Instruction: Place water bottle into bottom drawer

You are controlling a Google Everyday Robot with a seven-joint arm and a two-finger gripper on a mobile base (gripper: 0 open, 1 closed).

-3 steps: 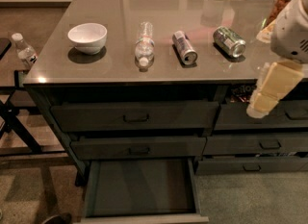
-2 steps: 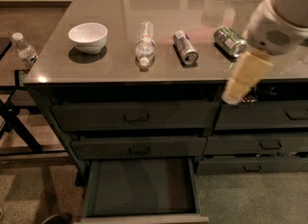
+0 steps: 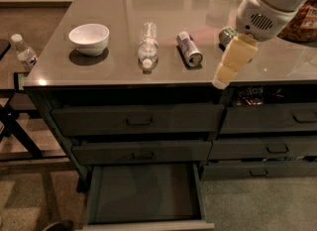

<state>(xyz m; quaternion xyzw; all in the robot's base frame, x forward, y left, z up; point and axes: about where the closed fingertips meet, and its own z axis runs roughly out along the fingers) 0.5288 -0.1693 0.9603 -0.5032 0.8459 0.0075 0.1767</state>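
Observation:
The water bottle (image 3: 147,46) is small, clear and ribbed. It lies on the grey countertop (image 3: 119,7) with its white cap toward me, between a white bowl and a can. The bottom drawer (image 3: 143,195) of the left stack is pulled open, with nothing in it. My gripper (image 3: 230,62) hangs from the white arm at the upper right. It is over the counter's front edge, to the right of the bottle and apart from it.
A white bowl (image 3: 89,38) stands left of the bottle. A can (image 3: 189,48) lies right of it, and a second can (image 3: 228,35) is partly behind my arm. Another bottle with a dark-marked label (image 3: 24,52) stands at the far left. The right top drawer (image 3: 270,117) is ajar.
My arm has swung left, from beside the right-hand drawers to above the counter's front edge, closer to the cans and the bottle. Nothing else has moved.

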